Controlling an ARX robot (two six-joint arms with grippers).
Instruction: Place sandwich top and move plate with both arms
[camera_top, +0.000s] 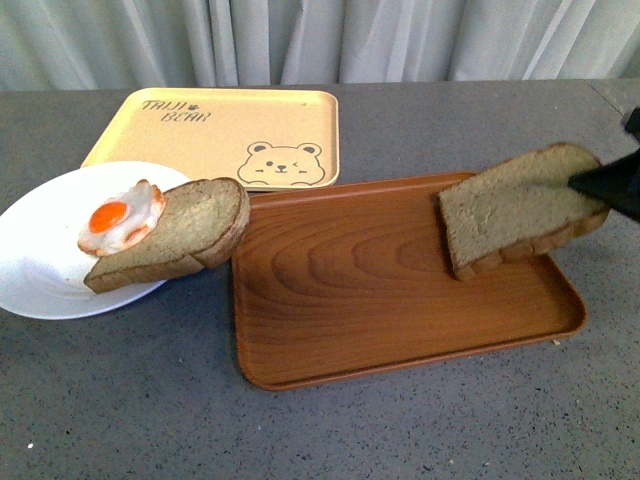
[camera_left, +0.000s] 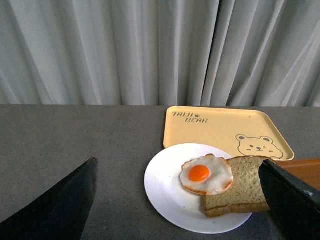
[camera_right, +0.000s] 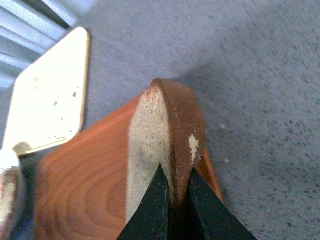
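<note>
The sandwich top (camera_top: 515, 208), a thick brown-crusted bread slice, hangs tilted over the right end of the brown wood-grain tray (camera_top: 380, 300). My right gripper (camera_top: 600, 183) is shut on its right edge; in the right wrist view the fingertips (camera_right: 161, 187) pinch the crust of the sandwich top (camera_right: 170, 125). The white plate (camera_top: 40, 260) lies at the left with a fried egg (camera_top: 122, 215) and a darker bread slice (camera_top: 180, 235) that overhangs its rim. My left gripper (camera_left: 177, 200) is open, its dark fingers (camera_left: 295, 200) standing either side of the plate (camera_left: 165, 190), apart from it.
A yellow bear-print tray (camera_top: 225, 135) lies behind the plate and touches the wood-grain tray's far left corner. Grey tabletop (camera_top: 320, 430) stretches in front. Pale curtains (camera_left: 150, 50) hang behind the table.
</note>
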